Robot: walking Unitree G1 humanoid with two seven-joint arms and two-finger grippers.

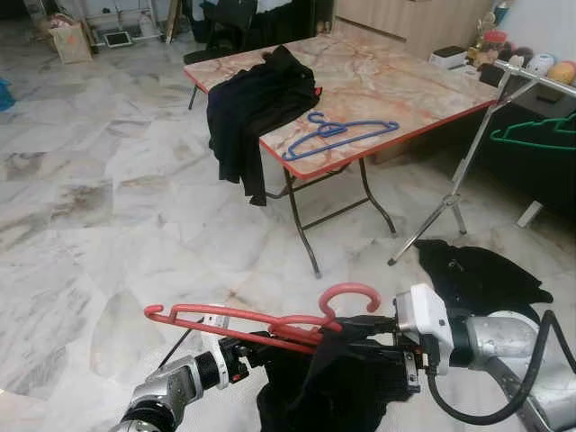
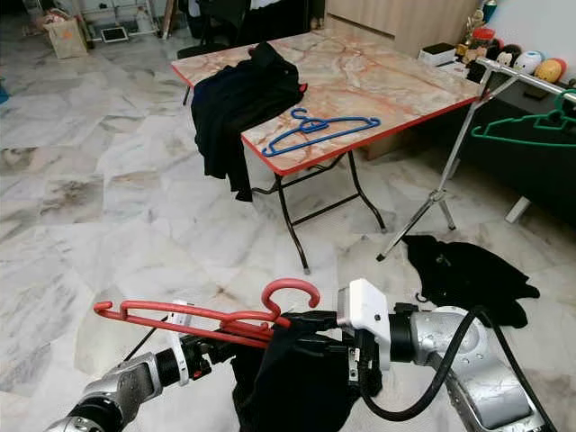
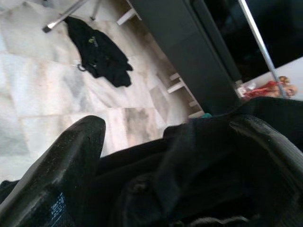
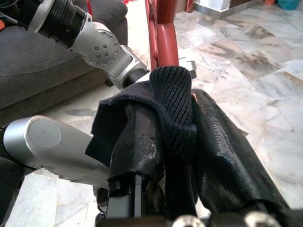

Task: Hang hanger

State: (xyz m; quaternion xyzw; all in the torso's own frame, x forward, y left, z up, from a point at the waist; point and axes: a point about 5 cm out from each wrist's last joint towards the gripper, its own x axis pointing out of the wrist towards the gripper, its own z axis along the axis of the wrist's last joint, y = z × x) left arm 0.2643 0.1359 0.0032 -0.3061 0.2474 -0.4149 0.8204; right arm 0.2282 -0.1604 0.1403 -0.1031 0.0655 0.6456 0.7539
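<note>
A red hanger [image 1: 243, 317] is held low over the floor, with a black garment [image 1: 333, 387] hanging from it. My right gripper [image 1: 360, 328] is shut on the garment's ribbed collar [image 4: 173, 94] just below the hanger's neck [image 4: 163, 33]. From the other side my left gripper [image 1: 261, 349] reaches in under the hanger bar, and its fingers [image 3: 71, 165] have black cloth bunched between them. A metal clothes rack [image 1: 468, 153] stands to the far right with a green hanger [image 1: 540, 135] on its rail.
A marble-top folding table [image 1: 396, 81] stands ahead with a blue hanger [image 1: 337, 135] and another black garment [image 1: 256, 103] draped over its edge. A third black garment [image 1: 477, 274] lies on the floor by the rack's foot. A dark cabinet [image 1: 549, 180] sits behind the rack.
</note>
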